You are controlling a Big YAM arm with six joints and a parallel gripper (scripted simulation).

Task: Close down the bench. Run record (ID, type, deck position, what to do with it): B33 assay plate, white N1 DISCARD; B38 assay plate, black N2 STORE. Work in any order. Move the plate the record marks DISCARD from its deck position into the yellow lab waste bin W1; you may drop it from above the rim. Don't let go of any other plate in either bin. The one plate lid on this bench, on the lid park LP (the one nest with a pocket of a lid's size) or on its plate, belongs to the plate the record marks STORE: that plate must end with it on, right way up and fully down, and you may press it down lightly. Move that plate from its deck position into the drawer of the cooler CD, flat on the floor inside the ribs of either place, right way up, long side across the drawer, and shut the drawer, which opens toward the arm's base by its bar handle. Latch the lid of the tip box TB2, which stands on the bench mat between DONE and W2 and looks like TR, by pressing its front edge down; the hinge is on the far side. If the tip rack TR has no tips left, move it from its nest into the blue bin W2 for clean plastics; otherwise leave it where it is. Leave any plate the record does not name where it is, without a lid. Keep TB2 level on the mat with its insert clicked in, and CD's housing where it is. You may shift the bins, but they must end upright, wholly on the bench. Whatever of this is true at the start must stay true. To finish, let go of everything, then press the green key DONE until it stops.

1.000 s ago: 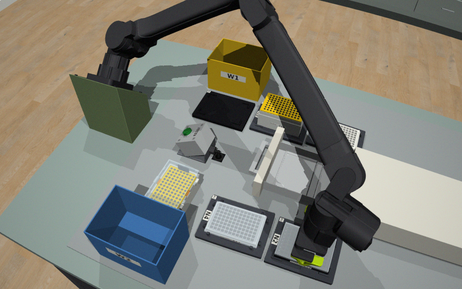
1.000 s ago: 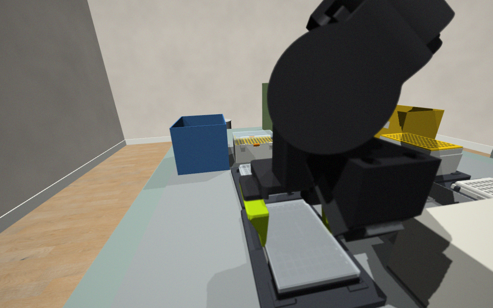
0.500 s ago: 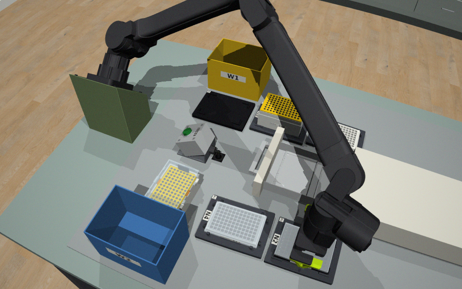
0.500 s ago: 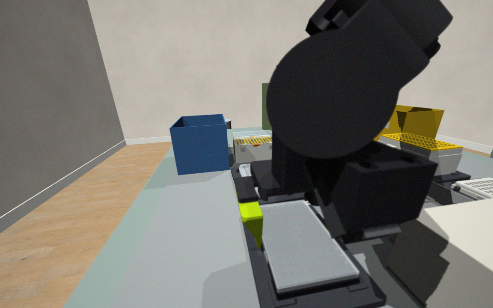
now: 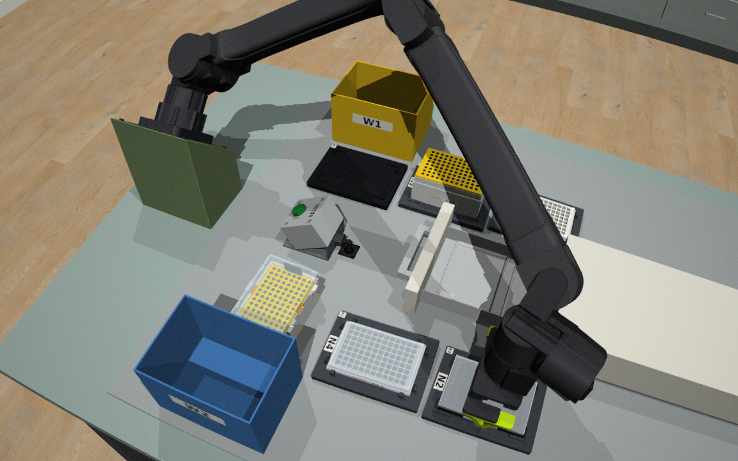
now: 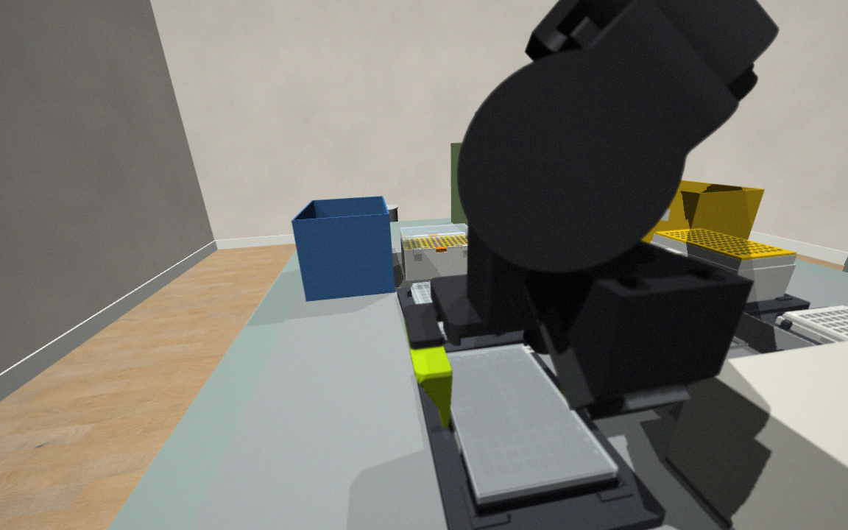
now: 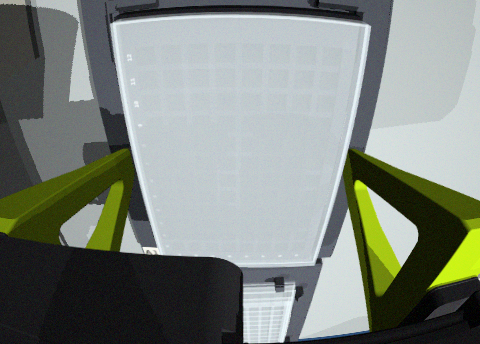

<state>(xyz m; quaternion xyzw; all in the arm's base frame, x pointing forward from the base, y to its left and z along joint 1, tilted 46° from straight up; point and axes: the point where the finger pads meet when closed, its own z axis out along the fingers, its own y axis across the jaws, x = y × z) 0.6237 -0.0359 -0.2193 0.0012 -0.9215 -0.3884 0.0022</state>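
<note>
Your gripper [image 7: 240, 191] stands over nest N2 [image 5: 439, 383] with its jaws fully open and holding nothing. The lidded black plate [image 7: 240, 131] lies between the jaws, seated in the nest, its translucent lid [image 6: 525, 422] flat on top and faint well rows showing through it. In the wrist view each green finger [image 7: 400, 218] stands just outside a long edge of the lid, with a thin gap visible on both sides; you cannot tell from the other views whether either pad grazes the lid's rim. The plate's far end reaches beyond the fingertips toward the nest's two retaining clips. Behind the jaws, toward the wrist, sits the clear plate on nest N4 [image 5: 374, 356], without a lid. Further that way stands the blue bin W2 [image 5: 188, 355], with the tip box TB2 [image 5: 277, 295] beside it. To one side of the jaws, close by, lies the cooler CD [image 5: 669, 321], its drawer [image 5: 463, 274] pulled out and its cream front panel [image 5: 428, 255] facing the arm's base. Well away from the jaws, past the drawer, you find the tip rack TR [image 5: 451, 177], the dark lid park LP [image 5: 357, 177], the yellow bin W1 [image 5: 377, 129] and the white plate [image 5: 560, 213], partly hidden by the arm. The green key DONE [image 5: 300, 210] sits on its grey block between the lid park and TB2.
</note>
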